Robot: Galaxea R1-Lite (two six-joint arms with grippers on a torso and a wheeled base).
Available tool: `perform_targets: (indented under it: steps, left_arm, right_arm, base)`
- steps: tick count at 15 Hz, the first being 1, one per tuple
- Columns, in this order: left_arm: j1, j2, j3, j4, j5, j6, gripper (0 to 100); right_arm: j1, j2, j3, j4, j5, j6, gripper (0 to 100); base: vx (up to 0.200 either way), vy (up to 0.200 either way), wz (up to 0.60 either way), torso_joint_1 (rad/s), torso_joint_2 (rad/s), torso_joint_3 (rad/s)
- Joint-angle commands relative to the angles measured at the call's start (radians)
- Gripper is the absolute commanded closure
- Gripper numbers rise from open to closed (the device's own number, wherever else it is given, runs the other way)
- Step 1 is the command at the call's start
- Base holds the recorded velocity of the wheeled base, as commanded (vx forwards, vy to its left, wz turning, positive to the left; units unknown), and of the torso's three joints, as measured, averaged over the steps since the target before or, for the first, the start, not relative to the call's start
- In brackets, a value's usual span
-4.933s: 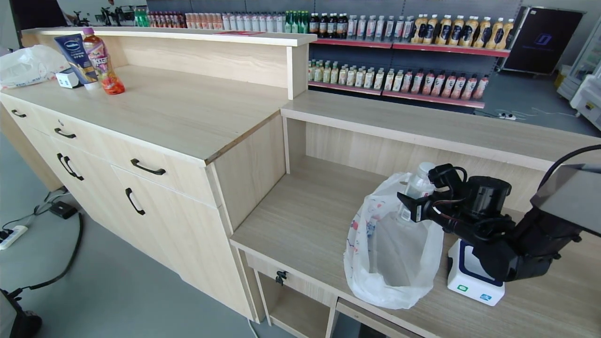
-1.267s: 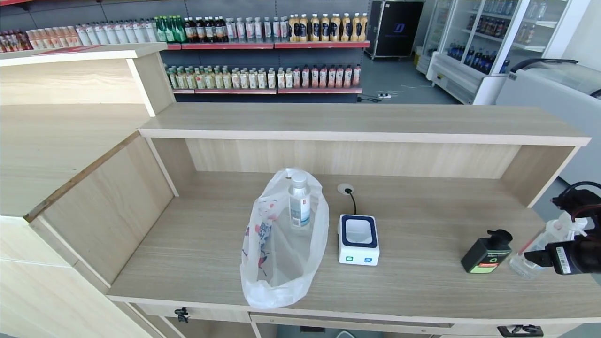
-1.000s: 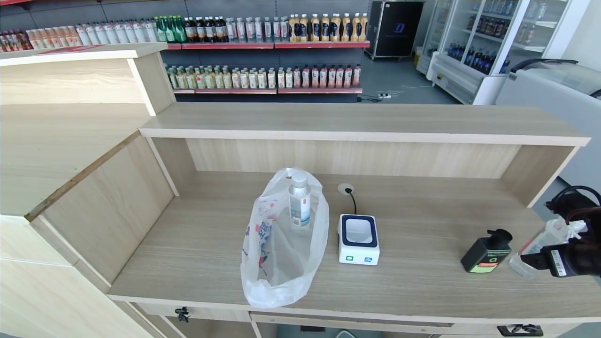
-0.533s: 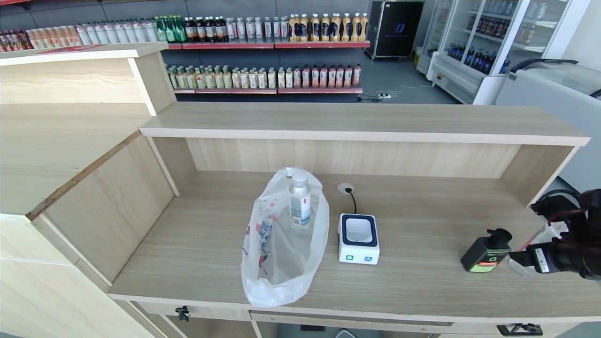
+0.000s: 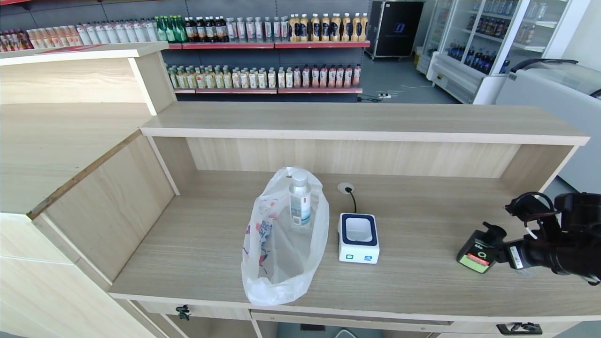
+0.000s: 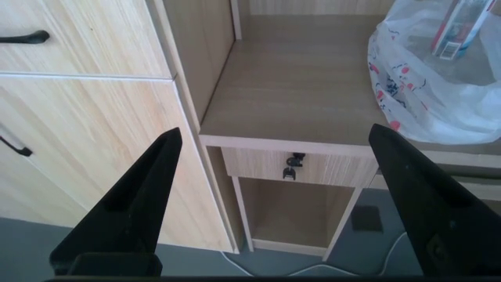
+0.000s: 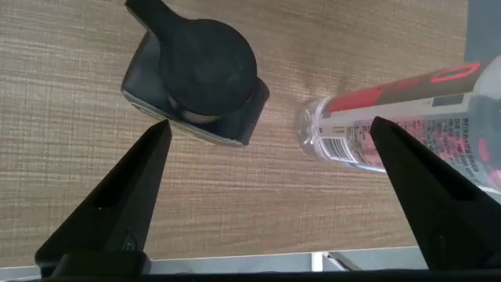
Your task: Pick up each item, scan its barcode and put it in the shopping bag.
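Observation:
A white plastic shopping bag [image 5: 281,249] lies open on the lower counter with a clear water bottle [image 5: 299,199] standing inside it. A white barcode scanner [image 5: 358,238] sits just right of the bag. Far right, a black pump bottle [image 5: 478,248] stands slightly tilted. My right gripper [image 5: 516,249] is right beside it, open. In the right wrist view the open gripper [image 7: 274,211] hovers above the black pump bottle [image 7: 200,78] and a clear bottle [image 7: 407,117] with a red label standing upright. My left gripper [image 6: 266,204] hangs open and empty above the counter's front edge, near the bag [image 6: 438,70].
A raised wooden shelf [image 5: 357,122] runs behind the lower counter, and a taller counter block [image 5: 108,188] walls off its left side. A cable port [image 5: 345,188] sits behind the scanner. A drawer with a small lock [image 6: 293,166] is under the counter front. Store shelves of drinks stand behind.
The head view has turned since the oldest frame. Over the last second my right gripper has slid left over the standing clear bottle to the black pump bottle, which now leans slightly.

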Motion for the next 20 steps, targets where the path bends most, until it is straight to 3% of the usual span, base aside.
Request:
perform_targets:
  steps: [1,8,11,19,20]
  left_arm:
    - [0.0,0.0,0.0,0.0,0.001,0.001,0]
    - [0.0,0.0,0.0,0.0,0.001,-0.001,0]
    - [0.0,0.0,0.0,0.0,0.001,0.001,0]
    - [0.0,0.0,0.0,0.0,0.001,0.001,0]
    - [0.0,0.0,0.0,0.0,0.001,-0.001,0]
  right_arm:
    - [0.009,0.049,-0.002,-0.014,0.025,-0.016,0]
    - [0.049,0.077,-0.005,-0.022,0.043,-0.023,0]
    - [0.051,0.106,-0.012,-0.055,0.112,-0.023,0]
    - [0.072,0.198,-0.032,-0.143,0.12,-0.025,0]
    - [0.077,0.201,-0.034,-0.147,0.128,-0.025,100]
  base:
    - [0.0,0.0,0.0,0.0,0.0,0.0]
    - [0.0,0.0,0.0,0.0,0.0,0.0]
    - [0.0,0.0,0.0,0.0,0.0,0.0]
    - [0.0,0.0,0.0,0.0,0.0,0.0]
    - [0.0,0.0,0.0,0.0,0.0,0.0]
